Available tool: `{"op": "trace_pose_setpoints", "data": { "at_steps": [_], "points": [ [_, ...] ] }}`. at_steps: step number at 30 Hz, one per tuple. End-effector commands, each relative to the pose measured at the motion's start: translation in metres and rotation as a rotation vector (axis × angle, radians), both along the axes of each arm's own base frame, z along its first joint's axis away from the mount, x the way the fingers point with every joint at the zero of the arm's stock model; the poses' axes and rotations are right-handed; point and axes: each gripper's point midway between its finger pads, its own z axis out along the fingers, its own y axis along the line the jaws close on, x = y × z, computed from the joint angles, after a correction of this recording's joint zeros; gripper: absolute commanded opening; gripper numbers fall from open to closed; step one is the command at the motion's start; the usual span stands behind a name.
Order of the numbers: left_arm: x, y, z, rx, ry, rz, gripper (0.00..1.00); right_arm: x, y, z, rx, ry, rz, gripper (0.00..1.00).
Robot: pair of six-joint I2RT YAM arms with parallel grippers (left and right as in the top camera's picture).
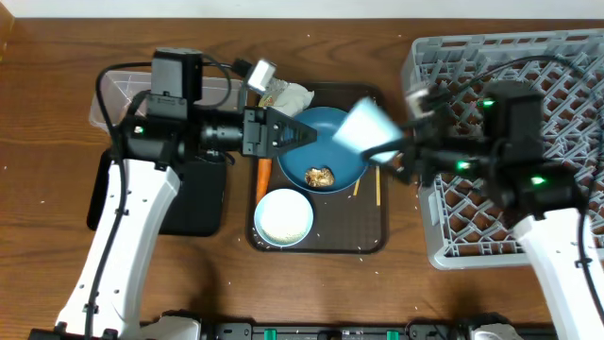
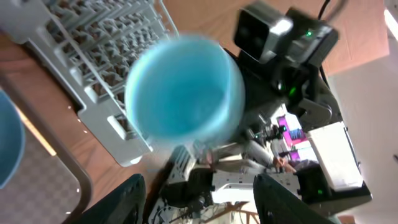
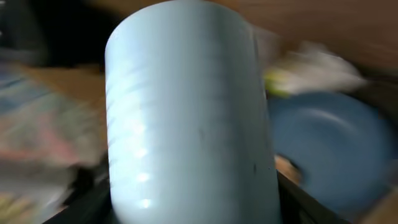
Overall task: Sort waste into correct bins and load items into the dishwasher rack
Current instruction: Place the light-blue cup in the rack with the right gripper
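The cup (image 1: pixel 366 127) is carried in the air between the bowl (image 1: pixel 307 162) and the rack (image 1: pixel 566 57), with the rack lying just to its right. Its long axis is tilted, the mouth turned toward the left claw (image 1: pixel 300 134) (it is looked straight into from the left wrist). The right claw (image 1: pixel 382 144) is the nearer one and is closed about the cup's wall, jaws partly apart. The left claw is spread wide over the bowl, empty and apart from the cup.
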Motion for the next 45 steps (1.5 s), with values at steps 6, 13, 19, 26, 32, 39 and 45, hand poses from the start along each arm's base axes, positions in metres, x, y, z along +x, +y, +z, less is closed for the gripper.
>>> {"op": "trace_pose_setpoints", "data": {
  "at_steps": [6, 13, 19, 26, 32, 39, 45],
  "points": [
    [0.002, 0.006, 0.005, -0.017, 0.002, 0.01, 0.57, 0.044, -0.19, -0.043, -0.197, 0.263, -0.862, 0.52],
    [0.002, 0.006, 0.005, -0.017, 0.003, 0.01, 0.57, 0.014, -0.321, -0.054, -0.102, 0.425, -1.418, 0.54],
    [0.002, 0.006, 0.004, -0.016, 0.008, 0.01, 0.57, -0.014, -0.385, -0.071, 0.012, 0.533, -1.664, 0.53],
    [0.002, 0.006, 0.003, -0.015, 0.013, 0.01, 0.57, -0.028, -0.413, -0.113, 0.029, 0.696, -1.724, 0.52],
    [0.0, 0.006, 0.002, -0.013, 0.028, 0.01, 0.57, -0.028, -0.421, -0.141, 0.081, 0.81, -1.753, 0.54],
    [0.0, 0.006, 0.0, -0.01, 0.033, 0.012, 0.57, -0.028, -0.422, -0.146, 0.135, 0.843, -1.744, 0.75],
    [-0.002, 0.003, 0.0, -0.007, 0.033, 0.004, 0.57, -0.007, -0.41, -0.12, 0.259, 0.755, -1.605, 0.93]
  ]
}}
